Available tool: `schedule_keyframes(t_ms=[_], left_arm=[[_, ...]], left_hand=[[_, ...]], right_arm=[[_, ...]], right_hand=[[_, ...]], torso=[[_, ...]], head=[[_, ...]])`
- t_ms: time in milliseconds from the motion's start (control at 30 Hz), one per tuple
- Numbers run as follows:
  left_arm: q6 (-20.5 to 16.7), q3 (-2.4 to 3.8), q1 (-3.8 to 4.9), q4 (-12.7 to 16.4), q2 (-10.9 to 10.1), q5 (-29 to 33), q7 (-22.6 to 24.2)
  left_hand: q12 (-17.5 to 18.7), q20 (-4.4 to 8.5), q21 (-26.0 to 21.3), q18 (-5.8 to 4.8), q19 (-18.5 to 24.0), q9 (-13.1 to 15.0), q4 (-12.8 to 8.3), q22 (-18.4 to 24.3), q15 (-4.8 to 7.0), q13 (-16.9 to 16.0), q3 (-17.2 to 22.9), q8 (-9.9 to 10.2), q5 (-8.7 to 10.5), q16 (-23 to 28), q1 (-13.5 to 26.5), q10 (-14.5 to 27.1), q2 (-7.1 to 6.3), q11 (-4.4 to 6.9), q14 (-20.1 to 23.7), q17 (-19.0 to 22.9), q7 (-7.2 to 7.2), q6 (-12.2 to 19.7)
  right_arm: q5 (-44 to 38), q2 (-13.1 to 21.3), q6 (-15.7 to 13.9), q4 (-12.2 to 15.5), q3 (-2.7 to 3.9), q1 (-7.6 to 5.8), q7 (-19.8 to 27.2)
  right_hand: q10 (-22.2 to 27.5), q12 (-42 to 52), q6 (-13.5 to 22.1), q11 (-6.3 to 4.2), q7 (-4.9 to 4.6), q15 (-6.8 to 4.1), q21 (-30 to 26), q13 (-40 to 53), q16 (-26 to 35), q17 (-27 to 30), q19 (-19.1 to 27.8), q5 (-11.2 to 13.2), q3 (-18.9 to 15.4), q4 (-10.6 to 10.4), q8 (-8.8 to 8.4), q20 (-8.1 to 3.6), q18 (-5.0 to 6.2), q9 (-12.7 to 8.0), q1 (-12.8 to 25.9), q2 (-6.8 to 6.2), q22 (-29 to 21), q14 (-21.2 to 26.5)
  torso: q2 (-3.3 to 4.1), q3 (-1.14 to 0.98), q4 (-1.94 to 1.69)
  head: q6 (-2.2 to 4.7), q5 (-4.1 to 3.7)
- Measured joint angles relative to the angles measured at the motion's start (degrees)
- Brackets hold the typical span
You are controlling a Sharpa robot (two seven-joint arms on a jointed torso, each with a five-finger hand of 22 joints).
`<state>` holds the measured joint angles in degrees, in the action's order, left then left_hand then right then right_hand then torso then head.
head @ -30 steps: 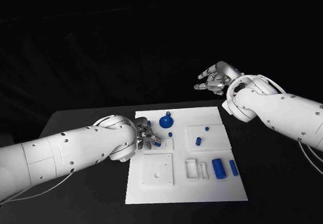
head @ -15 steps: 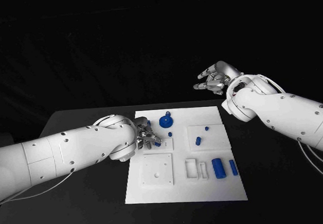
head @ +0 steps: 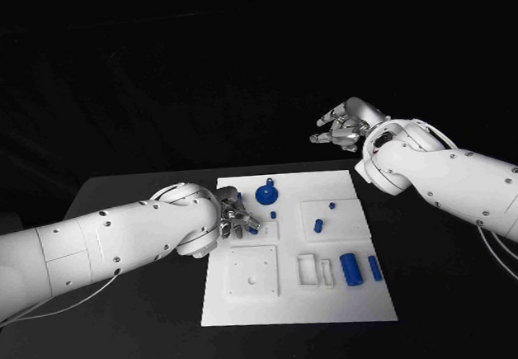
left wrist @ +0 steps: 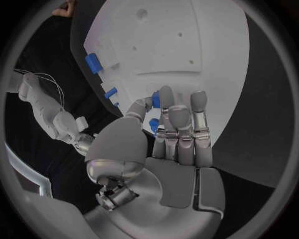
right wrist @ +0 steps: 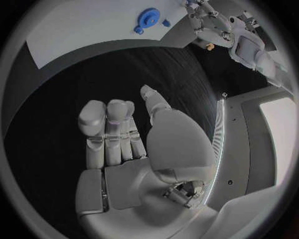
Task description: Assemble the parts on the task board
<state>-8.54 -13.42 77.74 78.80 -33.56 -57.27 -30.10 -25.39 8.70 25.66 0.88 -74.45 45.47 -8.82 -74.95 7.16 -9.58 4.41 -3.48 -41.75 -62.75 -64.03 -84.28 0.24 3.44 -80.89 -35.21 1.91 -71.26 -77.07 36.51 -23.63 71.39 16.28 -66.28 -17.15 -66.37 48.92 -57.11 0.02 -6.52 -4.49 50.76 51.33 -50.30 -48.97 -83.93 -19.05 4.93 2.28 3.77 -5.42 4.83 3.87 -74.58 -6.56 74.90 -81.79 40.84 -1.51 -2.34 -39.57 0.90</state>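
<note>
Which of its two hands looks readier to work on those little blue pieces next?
Probably the left hand: it hangs low over the white task board, its fingers by a small blue part. The right hand is raised beyond the board's far edge, holding nothing.

Dim surroundings, sharp focus, fisheye-bent edges

A black table (head: 138, 320) carries everything. On its middle lies the white task board (head: 298, 309), a flat rectangular plate running from the near side toward the far edge. Bare black tabletop shows to the left and right of the board and along the near edge.
</note>
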Motion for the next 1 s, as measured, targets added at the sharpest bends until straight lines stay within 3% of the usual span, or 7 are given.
schedule_keyframes(t_ms=[1000], left_arm=[[0.05, -0.02, -0.37, -0.29, 0.62, -0.15, -0.16]], left_hand=[[-4.48, 0.2, -0.02, -0.01, -0.61, 3.44, -0.16, 0.03, 0.6, -1.6, -0.16, -0.35, 0.99, -4.68, -0.46, -0.8, -0.14, -0.37, -0.61, -3.43, 0.34, -0.89]], right_arm=[[0.02, 0.05, -0.01, 0.23, 0.0, 0.0, 0.0]], right_hand=[[0.0, 0.0, 0.0, 0.0, 0.0, 0.2, 0.0, 0.0, 0.22, 0.0, 0.0, 0.0, 0.16, -0.15, 0.0, 0.0, 0.0, 0.0, 0.0, 0.0, 0.0, -0.2]], torso=[[0.01, 0.04, 0.0]], head=[[-0.23, -0.22]])
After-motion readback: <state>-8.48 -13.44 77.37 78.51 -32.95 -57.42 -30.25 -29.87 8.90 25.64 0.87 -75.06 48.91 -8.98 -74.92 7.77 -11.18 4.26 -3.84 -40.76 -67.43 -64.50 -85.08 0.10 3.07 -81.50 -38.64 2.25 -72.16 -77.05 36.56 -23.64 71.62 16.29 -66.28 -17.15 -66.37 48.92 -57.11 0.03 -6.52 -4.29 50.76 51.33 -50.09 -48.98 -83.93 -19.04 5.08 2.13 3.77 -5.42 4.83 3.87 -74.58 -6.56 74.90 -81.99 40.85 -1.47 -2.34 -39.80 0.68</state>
